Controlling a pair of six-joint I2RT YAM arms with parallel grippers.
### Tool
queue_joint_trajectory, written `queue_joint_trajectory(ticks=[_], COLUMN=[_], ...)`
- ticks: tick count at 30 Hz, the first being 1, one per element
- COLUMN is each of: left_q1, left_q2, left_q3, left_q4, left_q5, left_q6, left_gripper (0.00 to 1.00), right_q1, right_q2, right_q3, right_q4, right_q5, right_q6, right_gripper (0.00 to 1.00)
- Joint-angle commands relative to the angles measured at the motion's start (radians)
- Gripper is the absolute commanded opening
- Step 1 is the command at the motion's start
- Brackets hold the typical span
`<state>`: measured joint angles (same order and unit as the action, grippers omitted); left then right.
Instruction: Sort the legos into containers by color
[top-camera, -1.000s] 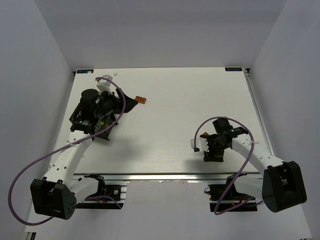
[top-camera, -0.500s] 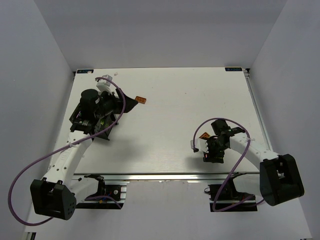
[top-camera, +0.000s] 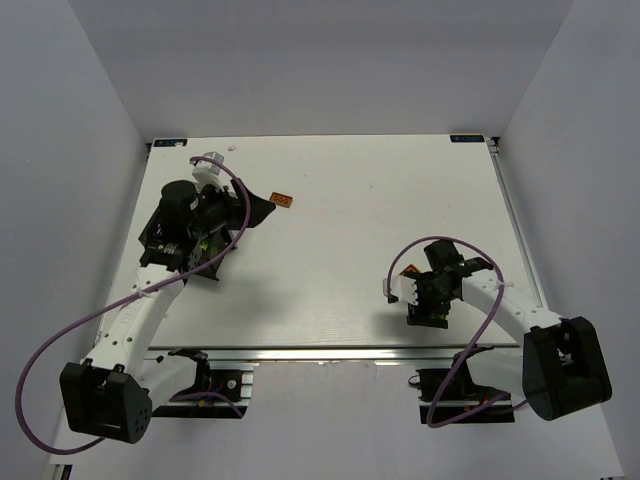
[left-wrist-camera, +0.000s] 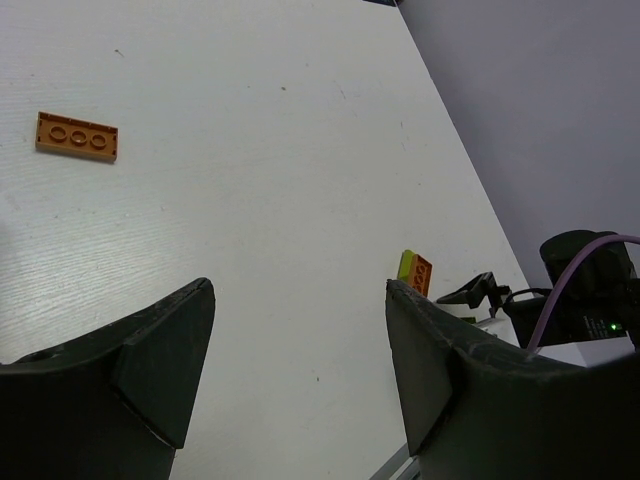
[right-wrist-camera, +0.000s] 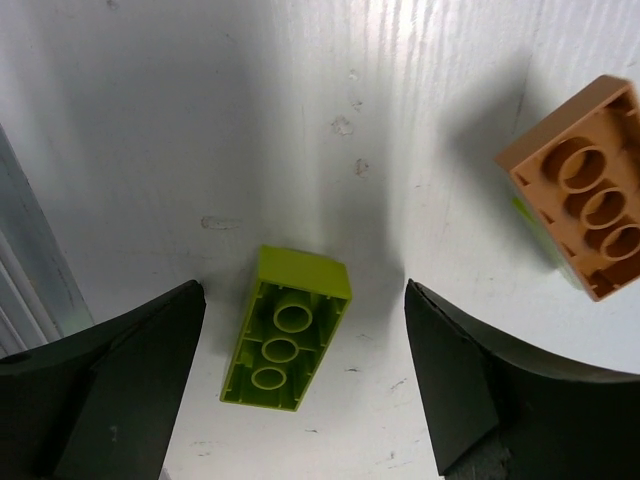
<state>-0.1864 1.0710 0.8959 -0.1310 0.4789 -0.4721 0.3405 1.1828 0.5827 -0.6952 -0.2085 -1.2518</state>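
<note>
In the right wrist view a lime brick (right-wrist-camera: 285, 330) lies upside down on the white table, between the fingers of my open right gripper (right-wrist-camera: 303, 305) and touching neither. An orange brick (right-wrist-camera: 590, 185), also upside down and with a lime piece under it, lies just past the right finger; it also shows in the top view (top-camera: 408, 270) and in the left wrist view (left-wrist-camera: 416, 273). My left gripper (left-wrist-camera: 300, 370) is open and empty above bare table at the far left (top-camera: 258, 209). An orange flat plate (left-wrist-camera: 77, 136) lies ahead of it (top-camera: 282, 200). No white container shows.
A black box (top-camera: 203, 266) lies mostly hidden under the left arm, with something greenish inside. My right gripper (top-camera: 425, 305) hangs close to the table's near metal rail (top-camera: 330, 353). Purple cables loop off both arms.
My right gripper has shifted slightly near the front edge, and the orange brick beside it still shows in the top view. The left arm has barely moved.
</note>
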Motion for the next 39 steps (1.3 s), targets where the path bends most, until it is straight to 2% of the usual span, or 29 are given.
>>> queue_joint_trajectory(ticks=[1, 8, 12, 13, 15, 16, 18, 19, 21, 25, 28, 30, 31, 32, 33, 34, 35, 36, 37, 38, 39], left_q1=[-0.004, -0.004, -0.004, -0.004, -0.004, -0.005, -0.005, -0.004, -0.005, -0.005, -0.008, -0.015, -0.027, -0.034, -0.048, -0.056, -0.065, -0.073, -0.091, -0.102, -0.111], left_q2=[-0.046, -0.065, -0.068, -0.071, -0.069, -0.071, -0.068, -0.068, -0.06, -0.003, 0.038, 0.049, 0.049, 0.049, 0.043, 0.037, 0.03, 0.024, 0.011, 0.004, 0.0], left_q3=[-0.023, -0.022, -0.023, -0.025, -0.023, -0.025, -0.026, -0.029, -0.04, -0.058, -0.086, -0.098, -0.103, -0.106, -0.117, -0.121, -0.124, -0.129, -0.138, -0.141, -0.144], left_q4=[0.01, 0.01, 0.01, 0.01, 0.011, 0.01, 0.017, 0.024, 0.057, 0.123, 0.249, 0.274, 0.295, 0.306, 0.326, 0.335, 0.344, 0.352, 0.366, 0.372, 0.378], left_q5=[-0.013, -0.02, -0.026, -0.028, -0.029, -0.029, -0.019, -0.01, 0.041, 0.179, 0.269, 0.299, 0.305, 0.308, 0.314, 0.316, 0.316, 0.316, 0.316, 0.314, 0.313], left_q6=[0.001, 0.006, 0.007, 0.009, 0.009, 0.009, 0.009, 0.009, -0.005, -0.057, -0.123, -0.144, -0.148, -0.146, -0.145, -0.143, -0.134, -0.128, -0.12, -0.108, -0.102], left_gripper=[0.79, 0.79, 0.79, 0.79, 0.79, 0.79, 0.79, 0.79, 0.78, 0.78, 0.78, 0.78, 0.78, 0.78, 0.78, 0.78, 0.78, 0.78, 0.78, 0.78, 0.78], right_q1=[-0.005, -0.005, -0.005, -0.005, -0.005, -0.003, -0.003, -0.003, -0.003, -0.003, 0.0, 0.0, 0.0, 0.0, 0.0, 0.0, 0.0, 0.0, 0.002, 0.0, 0.002], right_q2=[-0.009, 0.0, -0.005, -0.003, 0.001, 0.008, 0.02, 0.031, 0.047, 0.075, 0.103, 0.118, 0.123, 0.127, 0.129, 0.129, 0.133, 0.138, 0.144, 0.165, 0.179], right_q3=[-0.017, -0.027, -0.006, 0.017, 0.046, 0.08, 0.12, 0.164, 0.212, 0.33, 0.422, 0.462, 0.465, 0.462, 0.451, 0.438, 0.421, 0.386, 0.37, 0.353, 0.33], right_q4=[0.01, 0.01, 0.005, -0.001, -0.023, -0.027, -0.038, -0.044, -0.064, -0.069, 0.009, 0.107, 0.26, 0.34, 0.537, 0.645, 0.763, 0.875, 1.096, 1.21, 1.314], right_q5=[0.017, 0.024, -0.005, -0.018, -0.063, -0.103, -0.15, -0.178, -0.284, -0.535, -0.699, -0.761, -0.805, -0.825, -0.86, -0.874, -0.894, -0.907, -0.919, -0.907, -0.904], right_q6=[0.026, 0.064, 0.08, 0.083, 0.092, 0.103, 0.117, 0.132, 0.14, 0.185, 0.262, 0.43, 0.603, 0.689, 0.786, 0.889, 1.092, 1.199, 1.309, 1.536, 1.64], right_gripper=[0.85, 0.8, 0.67, 0.57, 0.44, 0.33, 0.19, 0.08, 0.0, 0.0, 0.0, 0.0, 0.0, 0.0, 0.0, 0.0, 0.0, 0.0, 0.0, 0.0, 0.0])
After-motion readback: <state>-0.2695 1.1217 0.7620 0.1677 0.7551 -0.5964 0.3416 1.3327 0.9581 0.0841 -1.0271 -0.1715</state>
